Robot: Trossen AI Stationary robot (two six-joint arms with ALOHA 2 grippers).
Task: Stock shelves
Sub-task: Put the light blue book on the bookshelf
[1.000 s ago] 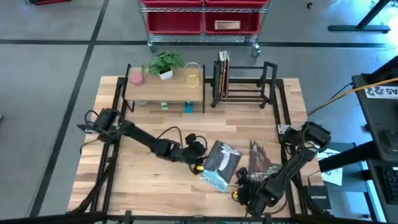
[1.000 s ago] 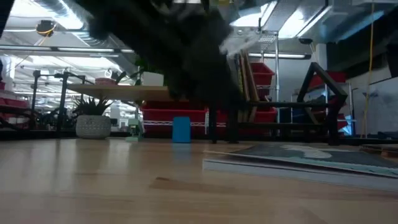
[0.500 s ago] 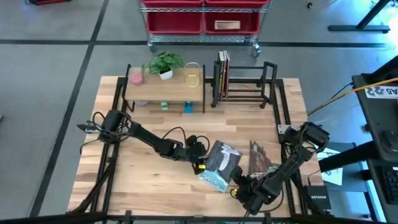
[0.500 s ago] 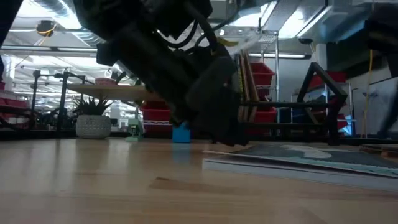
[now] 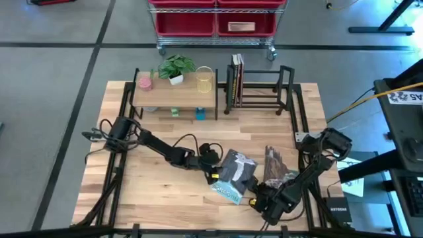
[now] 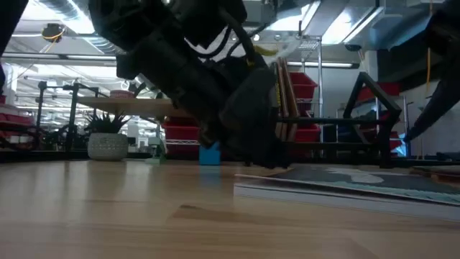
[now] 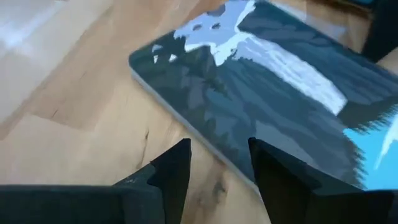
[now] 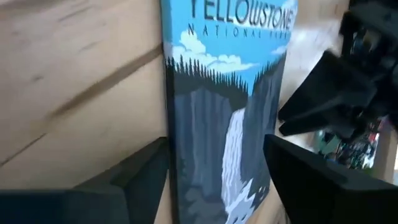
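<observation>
Wood-topped shelf (image 5: 175, 99) at table's far side: pink cup (image 5: 145, 82), potted plant (image 5: 176, 68), yellow glass (image 5: 205, 80) on top. Black book rack (image 5: 259, 89) beside it holds upright books (image 5: 236, 80) at its left end. Yellowstone book (image 5: 234, 176) flat mid-table. Left gripper (image 5: 213, 173) at its edge, fingers (image 7: 171, 171) parted, gripping nothing. Right gripper (image 5: 259, 197) at the near corner, fingers (image 8: 149, 171) spread wide, empty.
</observation>
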